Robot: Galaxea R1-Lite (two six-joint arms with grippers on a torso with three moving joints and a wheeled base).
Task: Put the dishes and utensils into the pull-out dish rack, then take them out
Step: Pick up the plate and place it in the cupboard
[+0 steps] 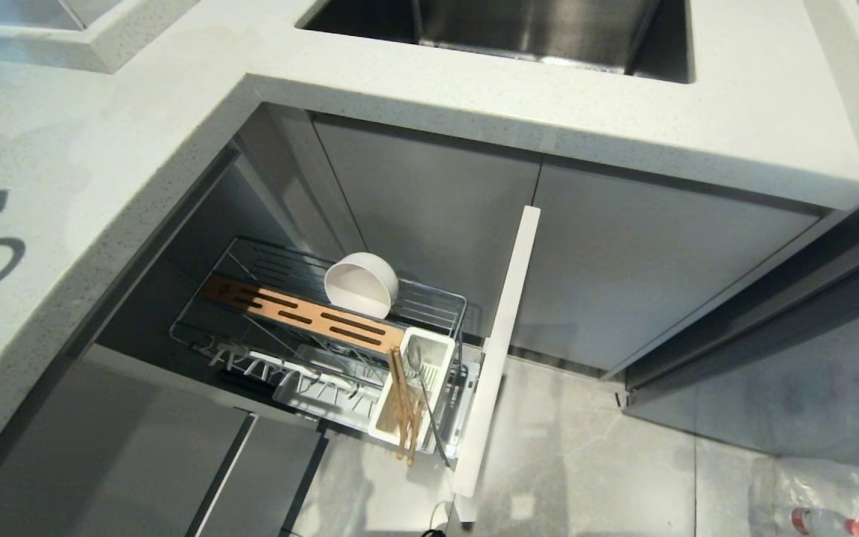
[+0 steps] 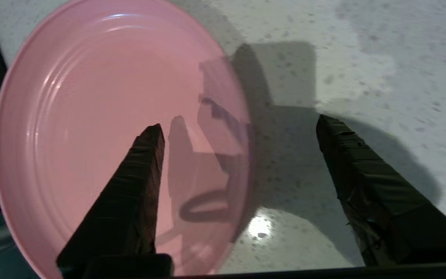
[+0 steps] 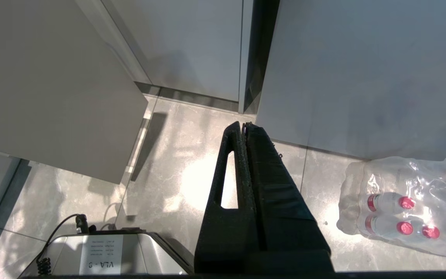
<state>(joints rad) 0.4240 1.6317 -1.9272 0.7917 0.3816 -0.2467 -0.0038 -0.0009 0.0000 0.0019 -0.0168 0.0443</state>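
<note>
While the rack stands pulled out below the counter, here is the scene from left to right.

Pink plate [image 2: 91, 128]: flat on the speckled counter [image 2: 362, 58], seen only in the left wrist view, its rim close to that counter's dark edge.
Left gripper [image 2: 240, 128]: fingers spread wide above the plate's rim, one finger [image 2: 138, 174] over the pink surface, the other over bare counter, nothing between them.
Dish rack [image 1: 198, 328]: out of the cabinet, its long axis running from the cabinet opening to the white drawer front [image 1: 500, 343].
Wooden strip [image 1: 303, 317]: lies lengthwise along the rack, slots in line with it.
Bowl [image 1: 361, 283]: on its edge in the rear wires, just behind the strip, its mouth facing the rack's cabinet end.
Cutlery box [image 1: 418, 373]: at the drawer-front end.
Chopsticks [image 1: 406, 414]: side by side in the box, tips sticking out past its near end towards the floor.
Spoon [image 1: 422, 388]: beside them, bowl end in the box, handle pointing the same way.
Right gripper [image 3: 244, 126]: fingers pressed together and empty, hanging over the floor tiles near a pack of bottles [image 3: 405, 205].
</note>
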